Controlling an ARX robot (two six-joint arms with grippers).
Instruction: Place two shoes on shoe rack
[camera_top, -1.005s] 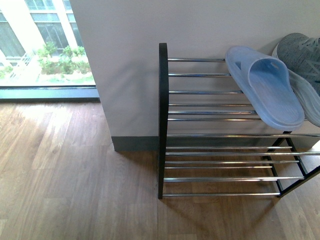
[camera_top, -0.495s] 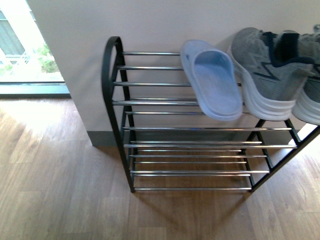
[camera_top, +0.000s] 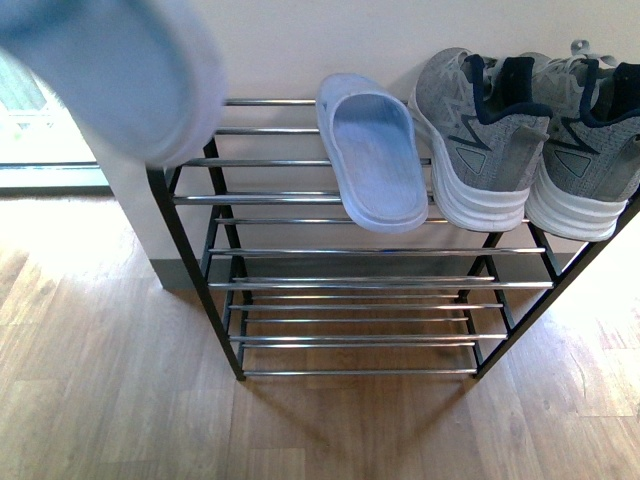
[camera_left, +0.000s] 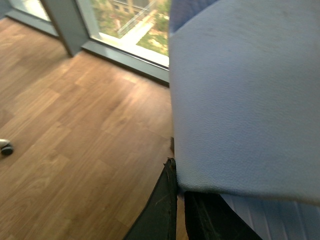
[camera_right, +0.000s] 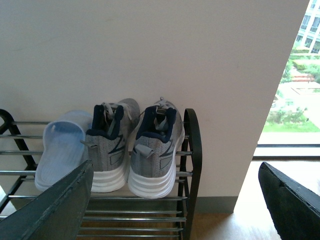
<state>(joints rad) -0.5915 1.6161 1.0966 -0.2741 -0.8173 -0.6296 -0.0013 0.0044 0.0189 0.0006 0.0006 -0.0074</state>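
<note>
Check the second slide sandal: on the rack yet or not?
Not on it. The second slide sandal hangs blurred above the shoe rack left end, in the left claw; its mate rests on the top shelf.

The shoe rack (camera_top: 350, 255) stands on the floor (camera_top: 110, 400) against the wall (camera_top: 330, 35), with a window (camera_top: 30, 125) off to its left. On its top shelf three things lie in a row, toes towards the wall: a slide sandal (camera_top: 370, 150) at the left, a sneaker (camera_top: 475, 130) touching its right side, and a second sneaker (camera_top: 585, 135) just beside that, at the rack's right end. The shelves below carry nothing visible. A second slide sandal (camera_top: 120, 70) hangs in the air above and in front of the rack's left end, partly covering its left post. In the left wrist view this sandal (camera_left: 245, 95) sits pressed close over the left gripper (camera_left: 175, 210), with the floor and window behind it.
</note>
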